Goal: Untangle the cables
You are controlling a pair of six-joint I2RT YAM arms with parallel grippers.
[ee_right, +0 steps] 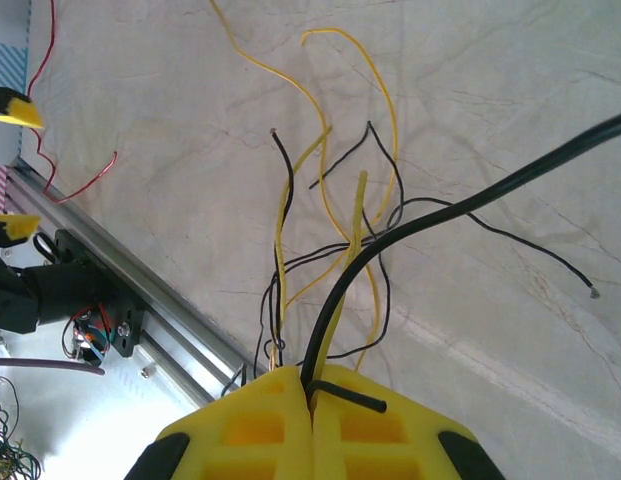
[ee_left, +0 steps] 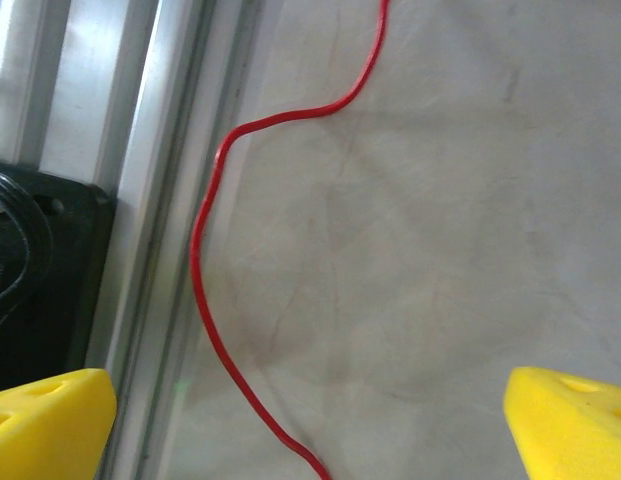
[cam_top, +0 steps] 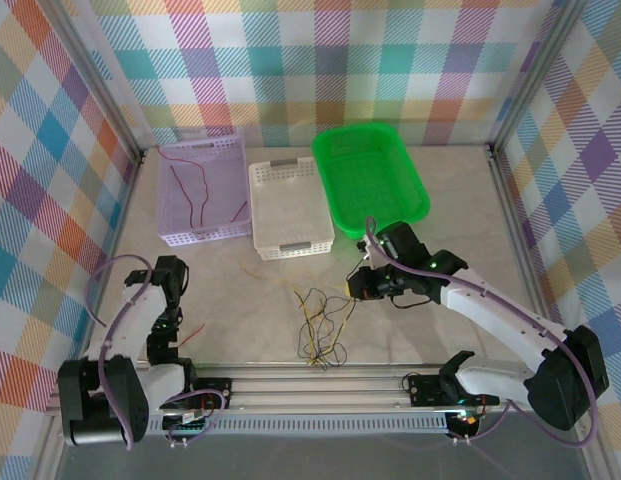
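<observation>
At the left, the left jaws stand wide above the tabletop (cam_top: 230, 300) near the front rail (ee_left: 140, 200), their yellow fingertips (ee_left: 45, 420) in opposite lower corners of the left wrist view. A loose red cable (ee_left: 205, 260) snakes over the tabletop between them, nearer the left-hand fingertip and touching neither, and it follows the rail's edge for part of its run. Farther back, a lilac basket (cam_top: 200, 238) holds more red cables (cam_top: 203, 190), with a white basket (cam_top: 290, 250) just beside it on the right. At the middle front lies the tangle (cam_top: 320, 325) of thin yellow and black strands. Just right of it, the right jaws are pressed together on a black cable (ee_right: 470, 205). It enters the seam between the yellow fingers (ee_right: 250, 430), leaves a short stub sticking out sideways, and sweeps away off the right edge of the right wrist view. Yellow strands (ee_right: 355, 220) run down toward the same seam, and I cannot tell whether any are pinched. A green basket (cam_top: 375, 222) sits behind the right arm.
</observation>
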